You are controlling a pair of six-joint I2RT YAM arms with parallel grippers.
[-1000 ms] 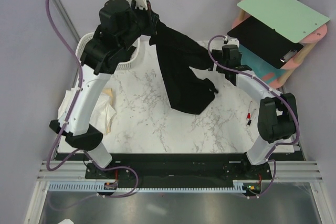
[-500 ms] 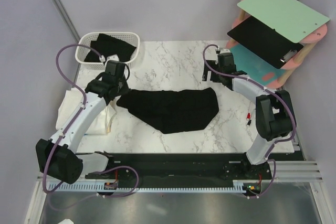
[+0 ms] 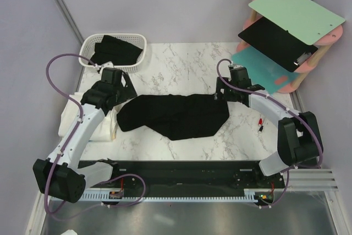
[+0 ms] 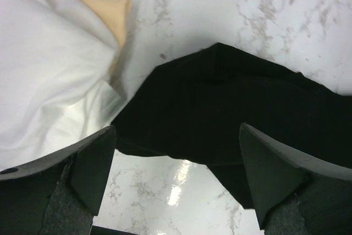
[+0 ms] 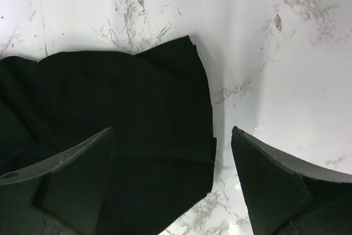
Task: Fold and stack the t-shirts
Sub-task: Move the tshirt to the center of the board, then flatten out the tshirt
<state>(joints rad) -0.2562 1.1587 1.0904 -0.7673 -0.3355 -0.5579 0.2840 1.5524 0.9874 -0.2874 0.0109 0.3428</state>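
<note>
A black t-shirt (image 3: 173,115) lies crumpled and spread out on the marble table (image 3: 181,64). My left gripper (image 3: 124,93) hovers open over its left end, near a pile of white and cream t-shirts (image 3: 71,115). The left wrist view shows that gripper (image 4: 176,188) with its jaws wide apart above the black t-shirt (image 4: 231,108), the white t-shirt (image 4: 49,75) beside it. My right gripper (image 3: 224,95) stands open above the shirt's right end. Its wrist view shows the gripper (image 5: 171,185) empty, with the black cloth (image 5: 110,114) below.
A white lattice basket (image 3: 87,53) at the back left holds more black t-shirts (image 3: 118,48). A pink stand at the back right carries a black board (image 3: 275,39) and a green board (image 3: 294,9). Small red items (image 3: 260,124) lie on the table's right side.
The black t-shirt, held up high a second ago, now lies on the table. My left gripper has let it go and opened. The right gripper has moved over the shirt's right end.
</note>
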